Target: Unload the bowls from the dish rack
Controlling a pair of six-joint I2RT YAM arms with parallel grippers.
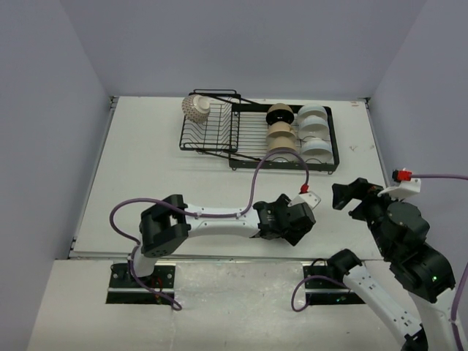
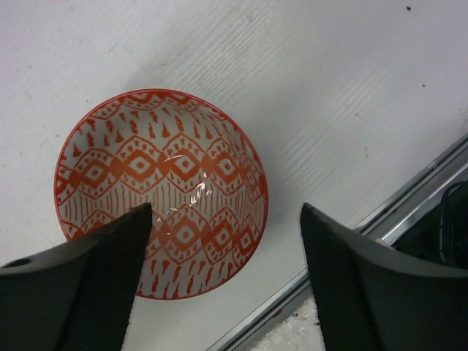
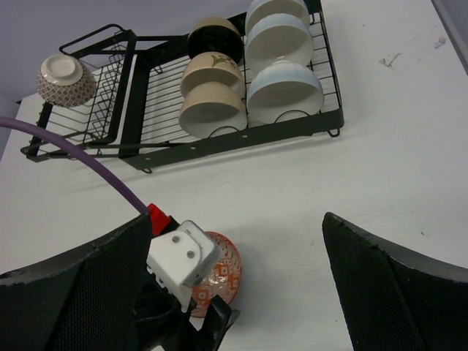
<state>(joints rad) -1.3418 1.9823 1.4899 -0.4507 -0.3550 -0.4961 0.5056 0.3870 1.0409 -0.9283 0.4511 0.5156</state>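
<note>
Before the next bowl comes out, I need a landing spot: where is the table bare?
Bare table lies left of the dish rack and in front of it, down to the left arm. Crowded: near the orange bowl under the left gripper, and beside the right gripper.

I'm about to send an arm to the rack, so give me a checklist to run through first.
1. Red patterned bowl set upright on the table: ok.
2. Left gripper jaws apart: ok.
3. Left fingers clear of that bowl's rim: cannot tell.
4. Right gripper open and empty: ok.
5. Dish rack emptied: not ok; beige bowls, white bowls and a net-patterned bowl sit in it.
</note>
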